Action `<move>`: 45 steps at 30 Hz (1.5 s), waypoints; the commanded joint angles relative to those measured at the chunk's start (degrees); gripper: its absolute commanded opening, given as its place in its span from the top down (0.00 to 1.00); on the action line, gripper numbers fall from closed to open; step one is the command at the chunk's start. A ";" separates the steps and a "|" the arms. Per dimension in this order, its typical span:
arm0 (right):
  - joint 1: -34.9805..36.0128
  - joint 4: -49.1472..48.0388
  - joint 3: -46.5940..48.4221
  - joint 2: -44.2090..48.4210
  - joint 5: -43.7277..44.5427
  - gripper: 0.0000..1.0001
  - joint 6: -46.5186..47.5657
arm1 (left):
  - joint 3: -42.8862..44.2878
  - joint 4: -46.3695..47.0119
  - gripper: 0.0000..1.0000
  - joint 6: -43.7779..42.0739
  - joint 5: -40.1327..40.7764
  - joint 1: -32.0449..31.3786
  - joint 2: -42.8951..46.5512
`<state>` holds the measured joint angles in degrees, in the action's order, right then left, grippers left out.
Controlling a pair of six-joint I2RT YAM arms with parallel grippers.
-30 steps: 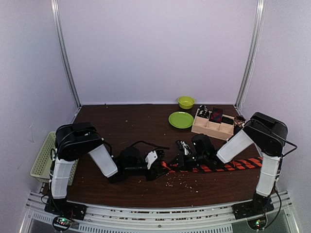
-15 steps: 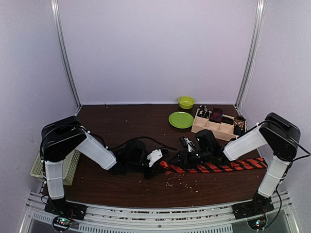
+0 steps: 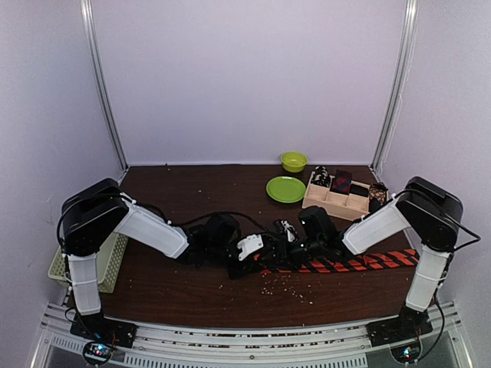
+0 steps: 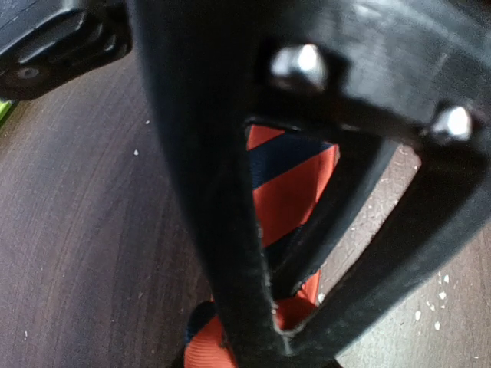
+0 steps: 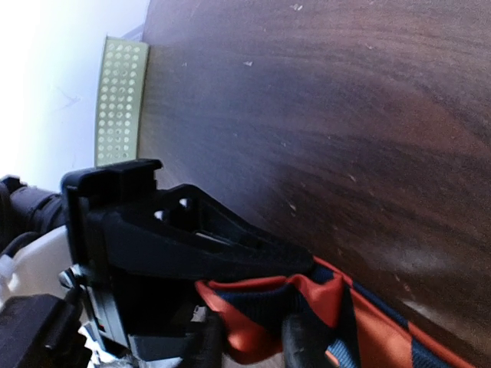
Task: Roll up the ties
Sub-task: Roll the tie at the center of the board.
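the striped tie point(image 3: 360, 264) lies stretched left-right, left end apparently folded.

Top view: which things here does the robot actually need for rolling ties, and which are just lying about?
Part of the job:
long orange-red necktie with black diagonal stripes
rolled dark and patterned ties, in the pale wooden compartment box

Just lying about:
flat green plate
small green bowl
pale green mesh basket
scattered crumbs
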<state>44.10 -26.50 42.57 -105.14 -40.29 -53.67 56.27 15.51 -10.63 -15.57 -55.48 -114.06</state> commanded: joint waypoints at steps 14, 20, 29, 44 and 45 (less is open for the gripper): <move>-1.85 -4.81 -7.86 -2.11 1.61 1.00 -2.25 | -8.51 9.22 0.29 0.72 2.13 0.20 2.11; -4.09 -1.85 -10.70 -2.32 3.88 1.00 0.27 | -14.60 30.36 0.15 4.96 0.94 0.04 -1.03; -4.62 13.48 -5.78 -1.15 8.74 1.00 9.03 | -13.32 45.28 0.15 5.34 -1.18 -0.41 -9.05; -3.22 17.13 -2.48 -0.71 5.54 1.00 12.91 | -8.02 32.40 0.60 4.41 -9.16 -0.41 -11.64; -3.35 17.25 -2.72 0.61 5.41 1.00 13.13 | -8.38 28.57 0.62 2.96 -9.90 -0.41 -10.15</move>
<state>40.53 -18.41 41.76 -104.66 -38.98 -42.48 50.11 58.46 -3.16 -22.33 -55.48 -127.39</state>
